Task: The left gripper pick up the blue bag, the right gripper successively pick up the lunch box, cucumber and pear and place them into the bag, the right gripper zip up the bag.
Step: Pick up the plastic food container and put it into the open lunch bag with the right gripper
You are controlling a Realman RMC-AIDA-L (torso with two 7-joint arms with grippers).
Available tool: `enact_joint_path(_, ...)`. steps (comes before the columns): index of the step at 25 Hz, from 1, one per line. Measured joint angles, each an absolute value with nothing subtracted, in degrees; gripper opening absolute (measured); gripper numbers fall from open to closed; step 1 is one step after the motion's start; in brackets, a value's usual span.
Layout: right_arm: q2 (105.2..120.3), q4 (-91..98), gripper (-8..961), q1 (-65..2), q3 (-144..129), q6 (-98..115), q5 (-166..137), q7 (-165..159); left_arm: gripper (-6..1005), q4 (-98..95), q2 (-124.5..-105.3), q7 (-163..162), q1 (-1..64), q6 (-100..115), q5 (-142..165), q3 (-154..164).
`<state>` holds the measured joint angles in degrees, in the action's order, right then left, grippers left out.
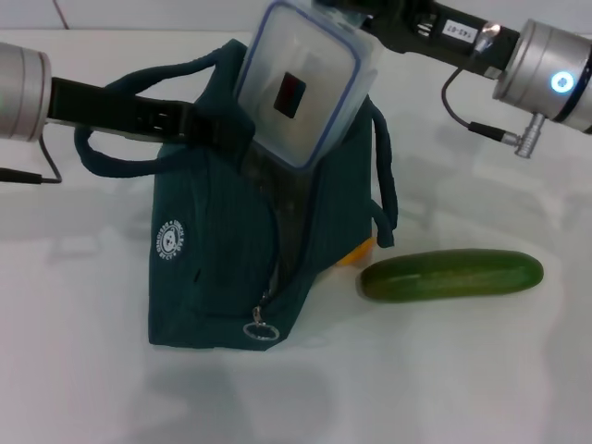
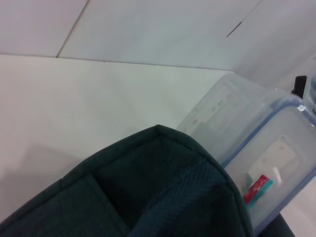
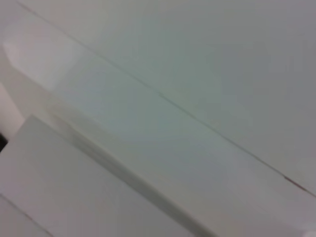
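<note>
Tilting into the soft dark teal fabric bag (image 1: 208, 268), the rigid clear blue-rimmed lunch box (image 1: 305, 79) hangs clamped at its top end by the right gripper (image 1: 365, 18). Smooth plastic looks slippery. The left gripper (image 1: 199, 120) pinches the bag's floppy rim.

Left wrist view: blue bag (image 2: 148, 192) dark fabric edge fills foreground; lunch box (image 2: 256, 163), clear, blue-rimmed, tilted, touching bag rim; red-and-teal sticker (image 2: 256, 190) visible; white table (image 2: 74, 98) beyond
</note>
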<state>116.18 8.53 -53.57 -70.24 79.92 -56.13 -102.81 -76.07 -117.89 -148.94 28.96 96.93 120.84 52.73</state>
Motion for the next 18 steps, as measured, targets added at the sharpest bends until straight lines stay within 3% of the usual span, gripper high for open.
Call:
enact_joint_path(9,116.19,9.6,150,-53.7,-72.1,79.8,-56.1,-102.4,43,-76.0,-117.75,-148.2,28.7,96.3,120.8,52.7)
enact_joint_path(18,116.19,10.0,328,-52.6,-72.2,80.7,-55.4,-103.0,43,-76.0,-117.86,-147.7,28.7,96.2,120.9,52.7)
